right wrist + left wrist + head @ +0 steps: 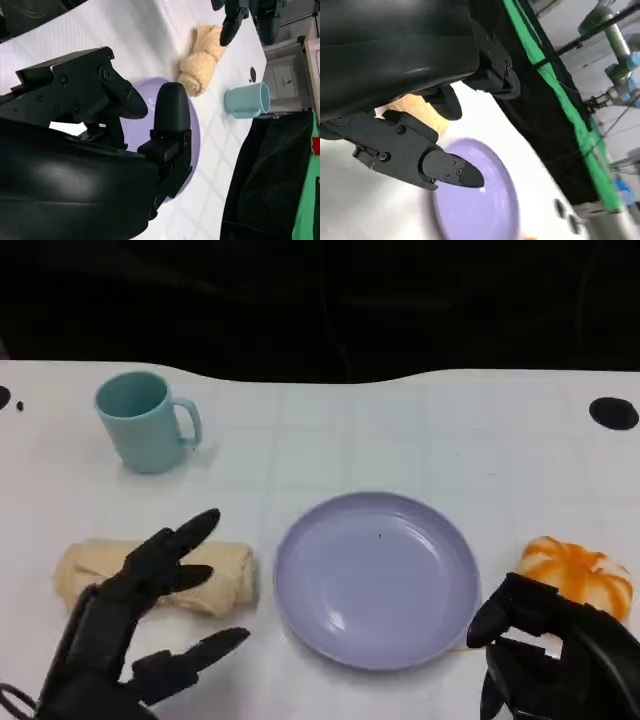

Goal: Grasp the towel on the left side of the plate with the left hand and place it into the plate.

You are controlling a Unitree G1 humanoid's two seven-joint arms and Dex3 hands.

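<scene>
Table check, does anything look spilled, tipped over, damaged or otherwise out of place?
Nothing stands out. The mug stands upright, the plate lies flat with nothing in it, the rolled towel lies left of it, and an orange-and-white thing sits to its right.

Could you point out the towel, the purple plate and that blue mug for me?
towel [225,575], head view, on its rolled right end.
plate [376,578], head view, on its bare middle.
mug [140,425], head view, on its outer wall.
</scene>
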